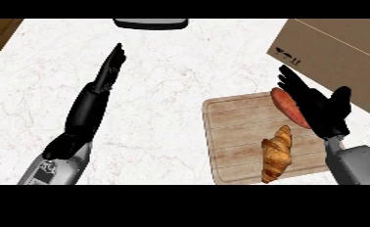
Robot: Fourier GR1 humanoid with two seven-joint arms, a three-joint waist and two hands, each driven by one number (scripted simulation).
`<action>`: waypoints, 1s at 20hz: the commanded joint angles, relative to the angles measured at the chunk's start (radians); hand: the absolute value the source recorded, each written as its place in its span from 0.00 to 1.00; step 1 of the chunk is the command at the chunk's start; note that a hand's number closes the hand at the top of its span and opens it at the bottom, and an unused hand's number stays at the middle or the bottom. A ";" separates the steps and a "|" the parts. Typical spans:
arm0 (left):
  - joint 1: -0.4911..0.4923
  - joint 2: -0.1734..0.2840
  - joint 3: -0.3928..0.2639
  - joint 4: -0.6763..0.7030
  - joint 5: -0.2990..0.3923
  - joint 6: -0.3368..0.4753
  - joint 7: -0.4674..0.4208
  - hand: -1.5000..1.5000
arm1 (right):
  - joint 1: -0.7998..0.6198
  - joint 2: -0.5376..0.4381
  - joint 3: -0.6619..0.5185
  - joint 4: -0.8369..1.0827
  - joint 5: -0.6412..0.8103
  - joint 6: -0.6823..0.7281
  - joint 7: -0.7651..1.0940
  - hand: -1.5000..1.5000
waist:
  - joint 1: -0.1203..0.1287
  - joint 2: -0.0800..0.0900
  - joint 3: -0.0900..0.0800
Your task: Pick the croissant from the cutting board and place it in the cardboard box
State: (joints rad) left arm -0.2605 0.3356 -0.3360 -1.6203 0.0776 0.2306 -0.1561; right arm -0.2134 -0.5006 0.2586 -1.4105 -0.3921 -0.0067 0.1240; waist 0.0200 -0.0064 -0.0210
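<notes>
At the left the left hand (110, 72) lies stretched out over the white marbled bench (180, 64), fingers straight and pressed together, holding nothing. Further right a wooden cutting board (231, 138) carries the croissant (277, 153) on its near right part, with a reddish sweet potato (288, 104) beyond it. The right hand (321, 108) hovers spread over the board's right edge, just beyond and right of the croissant and not touching it, and the cardboard box (329, 50) stands behind it at the far right.

Two grey forearms (metallic sheen), black left hand (108, 74), black right hand (325, 111), slim jointed fingers
</notes>
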 commanded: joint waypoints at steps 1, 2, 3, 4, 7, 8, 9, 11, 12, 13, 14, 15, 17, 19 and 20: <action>0.079 -0.025 0.028 0.031 -0.012 0.065 0.009 0.50 | 0.042 0.003 -0.028 -0.054 0.101 -0.166 -0.015 1.00 | -0.026 0.001 0.020; 0.114 -0.009 0.063 0.067 0.020 0.070 0.034 0.50 | 0.054 0.002 -0.046 -0.089 0.152 -0.280 -0.008 1.00 | -0.042 -0.006 0.016; 0.142 0.008 0.104 0.093 0.041 0.087 0.069 0.50 | 0.055 -0.026 -0.097 -0.079 0.188 -0.362 -0.009 1.00 | -0.054 -0.013 0.013; 0.170 0.004 0.126 0.126 0.049 0.113 0.094 0.50 | 0.050 -0.052 -0.154 -0.074 0.210 -0.429 -0.009 1.00 | -0.070 -0.015 0.010; 0.204 0.003 0.144 0.159 0.059 0.133 0.127 0.50 | 0.159 -0.282 -0.066 0.043 0.433 -0.402 0.069 1.00 | -0.078 0.026 -0.033; 0.237 0.006 0.172 0.176 0.074 0.153 0.153 0.50 | 0.205 -0.241 -0.146 0.060 0.430 -0.551 0.107 1.00 | -0.119 0.002 -0.011; 0.253 -0.002 0.195 0.196 0.089 0.171 0.157 0.50 | 0.205 -0.152 -0.230 0.025 0.376 -0.679 0.115 1.00 | -0.157 -0.018 -0.001; 0.266 -0.018 0.200 0.206 0.102 0.181 0.174 0.50 | 0.241 -0.119 -0.222 -0.027 0.450 -0.807 0.112 0.00 | -0.157 -0.023 0.003; 0.297 -0.014 0.203 0.206 0.104 0.179 0.165 0.50 | 0.282 -0.119 -0.207 -0.038 0.502 -0.859 0.121 0.00 | -0.139 -0.022 0.003; 0.296 0.006 0.221 0.209 0.110 0.174 0.174 0.50 | 0.305 -0.124 -0.202 -0.065 0.543 -0.904 0.127 0.00 | -0.141 -0.024 0.003; 0.289 -0.003 0.221 0.213 0.111 0.175 0.167 0.50 | 0.344 -0.125 -0.182 -0.085 0.591 -0.943 0.149 0.00 | -0.141 -0.018 0.003; 0.293 -0.012 0.213 0.203 0.110 0.182 0.174 0.50 | 0.366 -0.116 -0.161 -0.110 0.625 -0.970 0.175 0.00 | -0.135 -0.019 0.002; 0.285 -0.005 0.222 0.209 0.115 0.175 0.177 0.50 | 0.437 -0.095 -0.098 -0.130 0.693 -0.993 0.233 0.00 | -0.126 -0.010 0.001; 0.298 -0.011 0.213 0.200 0.122 0.160 0.171 0.50 | 0.498 -0.114 -0.080 -0.178 0.736 -0.980 0.325 0.00 | -0.111 -0.008 0.001; 0.282 -0.008 0.226 0.210 0.124 0.168 0.176 0.50 | 0.533 -0.110 -0.065 -0.192 0.760 -0.973 0.360 0.00 | -0.115 -0.003 0.000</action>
State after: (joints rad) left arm 0.0215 0.3294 -0.1208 -1.4164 0.1915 0.3975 0.0109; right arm 0.2107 -0.6151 0.1424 -1.5438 0.2664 -0.9231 0.3688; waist -0.1028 -0.0170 -0.0205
